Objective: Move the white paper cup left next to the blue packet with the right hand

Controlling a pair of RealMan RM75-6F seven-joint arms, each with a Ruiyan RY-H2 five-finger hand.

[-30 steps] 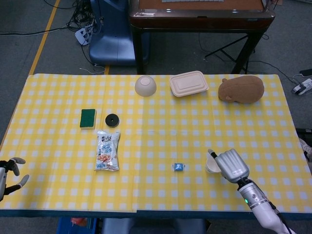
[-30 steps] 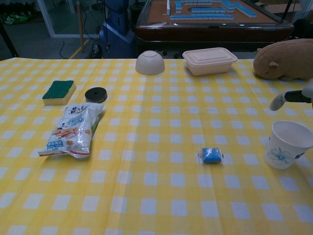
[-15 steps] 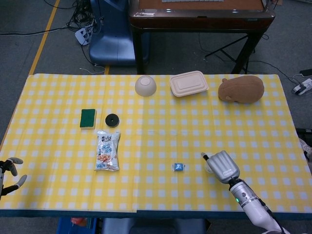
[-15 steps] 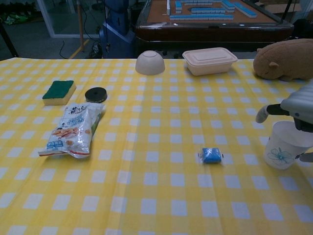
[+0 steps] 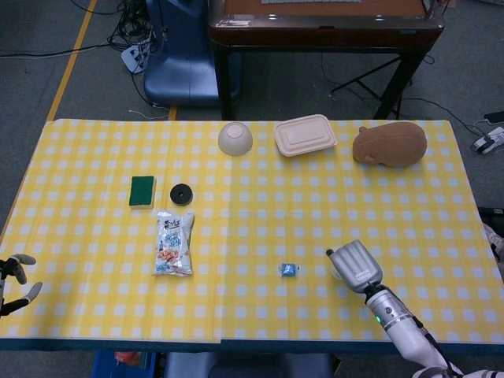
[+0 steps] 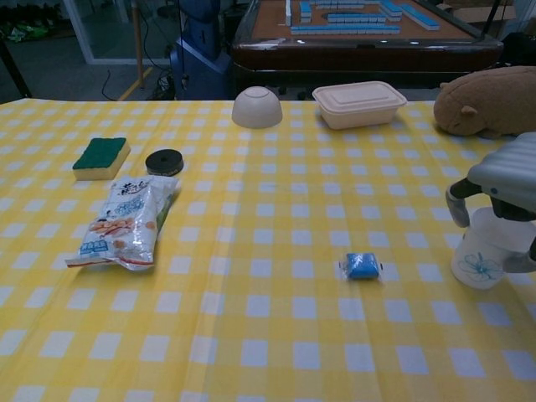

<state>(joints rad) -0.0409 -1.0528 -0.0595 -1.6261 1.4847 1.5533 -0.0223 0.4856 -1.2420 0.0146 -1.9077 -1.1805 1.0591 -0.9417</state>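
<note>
The white paper cup [image 6: 480, 261] with a blue flower print stands on the yellow checked table [image 6: 251, 276], right of the small blue packet [image 6: 363, 266]. My right hand [image 6: 504, 177] sits over the cup's mouth. A finger lies against the cup's left side and the thumb against its right side, so the hand grips the cup. From the head view the right hand [image 5: 355, 267] hides nearly all of the cup, and the blue packet [image 5: 289, 270] lies a short gap to its left. My left hand [image 5: 13, 277] hovers with fingers apart at the table's front left corner, holding nothing.
A snack bag [image 5: 174, 242], a green sponge [image 5: 142, 190] and a black disc [image 5: 181, 192] lie on the left half. An upturned bowl [image 5: 235, 138], a lidded food box [image 5: 305, 134] and a brown plush toy [image 5: 389, 143] line the far edge.
My right hand has come down and moved left over the cup, its thumb and a finger closing round it. The cup shifted slightly left. The left hand hardly moved.
</note>
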